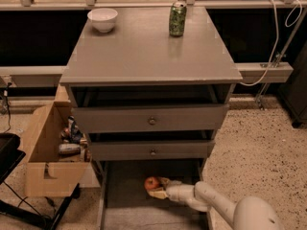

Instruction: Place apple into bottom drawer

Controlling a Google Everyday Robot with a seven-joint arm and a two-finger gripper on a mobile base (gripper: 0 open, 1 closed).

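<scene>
The small round red-orange apple (152, 183) sits clamped in the pale, smooth pincer (157, 187), one finger on each side of it. It is inside the pulled-out bottom drawer (132, 213), a flat-floored grey tray with low side rails, near its back under the two knobbed drawers. The floor ahead of the apple is open. On the matte grey cabinet surface (144, 51) stand a glossy white bowl (102, 19) and a green can (177, 19), well apart. The can's print is unreadable.
</scene>
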